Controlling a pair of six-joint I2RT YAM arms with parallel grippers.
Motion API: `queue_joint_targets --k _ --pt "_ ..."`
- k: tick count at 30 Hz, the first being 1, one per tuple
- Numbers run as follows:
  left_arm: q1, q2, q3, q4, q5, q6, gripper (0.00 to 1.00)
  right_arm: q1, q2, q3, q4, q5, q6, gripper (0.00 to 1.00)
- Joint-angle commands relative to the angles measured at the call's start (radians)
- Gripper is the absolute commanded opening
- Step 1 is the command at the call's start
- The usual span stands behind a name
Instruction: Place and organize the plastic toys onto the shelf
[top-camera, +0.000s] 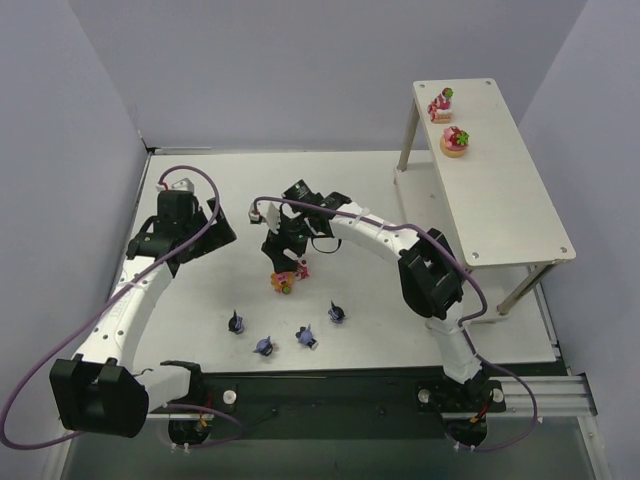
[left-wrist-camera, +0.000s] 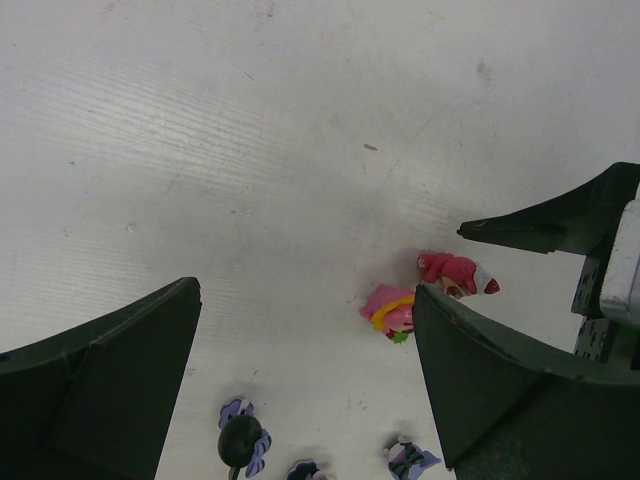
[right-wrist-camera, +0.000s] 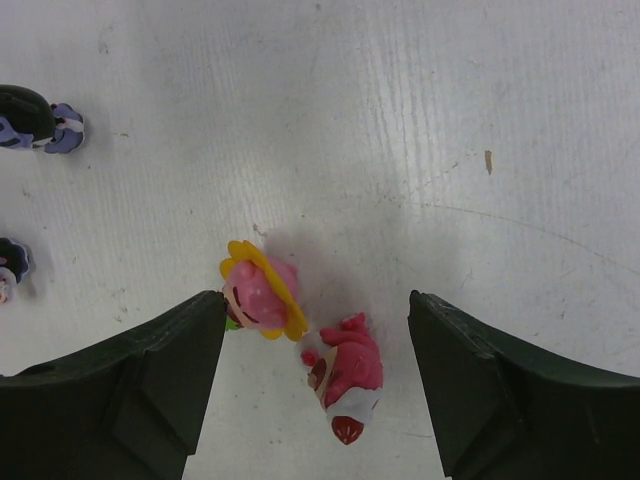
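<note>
Grey walls close in a white table (top-camera: 200, 300), and an off-white shelf (top-camera: 520, 200) stands at its far right corner. Two bright toys sit on the shelf's top board near its far end: a pink and red one (top-camera: 441, 103), and just nearer, apart from it, one with an orange base (top-camera: 455, 141).

Near the middle of the table lie two more bright toys, close together: a pink toy with a yellow rim (right-wrist-camera: 262, 295) and a red toy (right-wrist-camera: 345, 375) on its side. The right gripper (right-wrist-camera: 315, 300) hangs over this pair with its jaws apart, one finger on each side, holding nothing. Whether the yellow-rimmed toy touches the nearer finger cannot be told.

Four dark blue toys (top-camera: 264, 346) stand in a loose arc between that pair and the near edge, each apart from the others.

The left gripper (left-wrist-camera: 308, 288) is raised above the left part of the table, jaws spread wide and empty, looking across at the bright pair.
</note>
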Motion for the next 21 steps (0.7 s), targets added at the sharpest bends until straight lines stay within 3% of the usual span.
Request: queue_joint_targets --k 1,8,21 --pt "0.01 0.005 0.044 0.024 0.02 0.015 0.97 0.006 0.014 0.051 -0.047 -0.101 -0.057 0.74" --pt "0.011 0.014 0.04 0.018 0.023 0.015 0.97 0.006 0.03 0.042 -0.095 -0.171 -0.07 0.69" --pt "0.017 0.019 0.054 -0.005 0.023 0.029 0.97 0.007 0.105 0.083 -0.097 -0.164 -0.07 0.65"
